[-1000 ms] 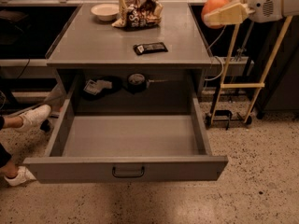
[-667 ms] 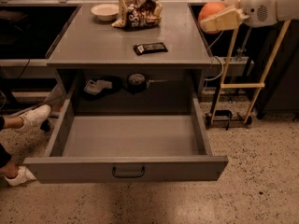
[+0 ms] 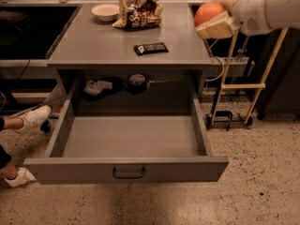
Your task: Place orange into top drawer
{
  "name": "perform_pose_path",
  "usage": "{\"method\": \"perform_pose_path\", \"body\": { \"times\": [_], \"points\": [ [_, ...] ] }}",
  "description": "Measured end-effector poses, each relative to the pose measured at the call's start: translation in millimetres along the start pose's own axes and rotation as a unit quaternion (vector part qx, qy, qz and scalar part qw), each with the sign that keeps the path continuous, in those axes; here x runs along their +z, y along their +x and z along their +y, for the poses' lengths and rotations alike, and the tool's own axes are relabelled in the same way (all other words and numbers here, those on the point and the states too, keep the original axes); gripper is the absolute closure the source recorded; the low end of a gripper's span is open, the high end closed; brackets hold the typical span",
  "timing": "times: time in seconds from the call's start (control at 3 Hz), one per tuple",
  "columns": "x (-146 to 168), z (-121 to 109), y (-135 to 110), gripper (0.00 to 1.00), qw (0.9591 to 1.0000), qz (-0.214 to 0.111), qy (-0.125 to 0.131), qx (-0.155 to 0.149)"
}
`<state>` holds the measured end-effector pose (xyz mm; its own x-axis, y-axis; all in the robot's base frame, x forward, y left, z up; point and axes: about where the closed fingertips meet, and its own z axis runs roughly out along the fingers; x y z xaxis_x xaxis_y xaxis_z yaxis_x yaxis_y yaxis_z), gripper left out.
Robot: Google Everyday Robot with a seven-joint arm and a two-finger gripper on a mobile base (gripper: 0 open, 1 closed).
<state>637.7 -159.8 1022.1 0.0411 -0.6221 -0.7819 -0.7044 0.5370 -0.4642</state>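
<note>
The orange (image 3: 208,12) is round and orange, held in my gripper (image 3: 216,18) at the upper right, above the right edge of the counter top. The gripper's cream fingers (image 3: 216,29) are shut on the orange, one below it and one behind it. The top drawer (image 3: 131,139) is grey metal, pulled fully out below the counter, with a dark bar handle (image 3: 128,173) on its front panel. A few dark items lie at the back of the drawer. The orange is well above the drawer and a little to the right of its right wall.
On the grey counter top (image 3: 93,46) lie a white bowl (image 3: 105,11), a crumpled snack bag (image 3: 137,12) and a dark bar (image 3: 151,48). A person's white shoes (image 3: 33,118) are at the left. A wooden frame stand (image 3: 241,86) is at the right.
My gripper has carried the orange to the left, from beyond the counter's right edge to above that edge. The drawer and the counter items have not moved.
</note>
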Motion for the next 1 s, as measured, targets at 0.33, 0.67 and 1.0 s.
{"method": "perform_pose_path", "body": {
  "times": [0.33,0.67,1.0],
  "points": [
    [22.8,24.7,20.2,1.0,0.9997,0.016,-0.018,0.0],
    [23.2,25.6,20.3,1.0,0.9997,0.016,-0.019,0.001],
    [64.5,65.8,47.8,1.0,0.9975,0.027,-0.063,-0.016]
  ]
}}
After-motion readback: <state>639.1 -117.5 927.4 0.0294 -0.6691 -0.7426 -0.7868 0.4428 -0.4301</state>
